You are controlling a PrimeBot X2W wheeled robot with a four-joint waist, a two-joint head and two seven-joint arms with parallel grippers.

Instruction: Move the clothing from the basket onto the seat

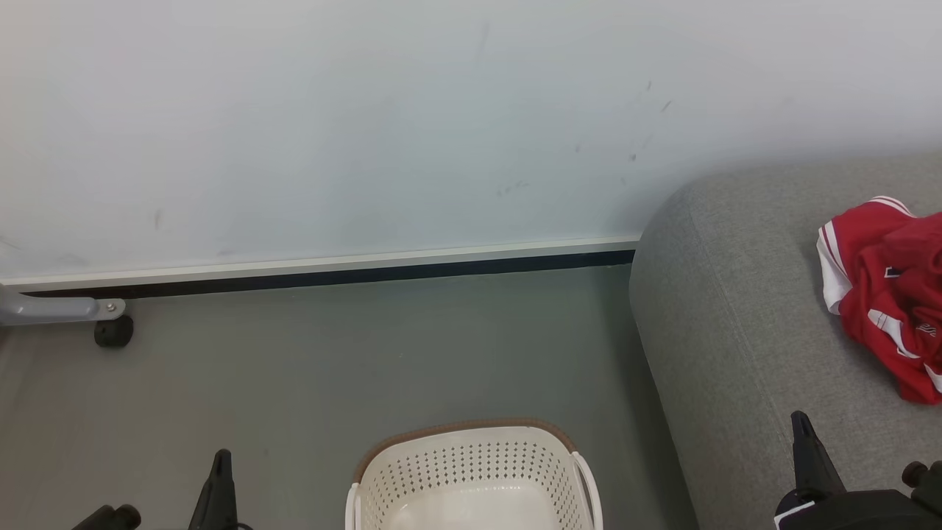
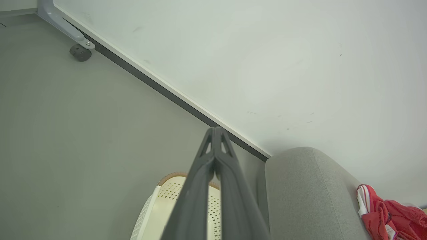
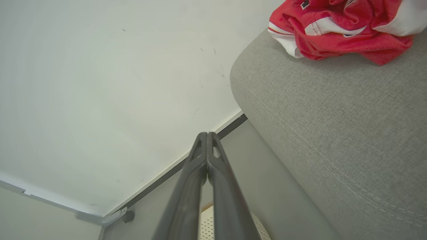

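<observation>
The red clothing [image 1: 894, 294] with white stripes lies crumpled on the grey seat [image 1: 736, 309] at the right; it also shows as clothing [image 2: 390, 216] and clothing [image 3: 337, 30] in the wrist views. The cream basket [image 1: 475, 478] with a brown rim stands on the floor at the bottom centre, and the part of its inside in view holds nothing. My left gripper [image 1: 220, 460] is at the lower left, shut with nothing in it, left of the basket. My right gripper [image 1: 801, 423] is shut over the seat's front, below the clothing. The wrist views show the left gripper [image 2: 216, 130] and right gripper [image 3: 206, 135] tips pressed together.
A white wall with a dark baseboard [image 1: 331, 276] runs behind the grey floor [image 1: 294, 368]. A grey metal leg with a black caster [image 1: 112, 331] sits at the far left by the wall. The seat's rounded corner [image 2: 300, 186] stands close against the wall.
</observation>
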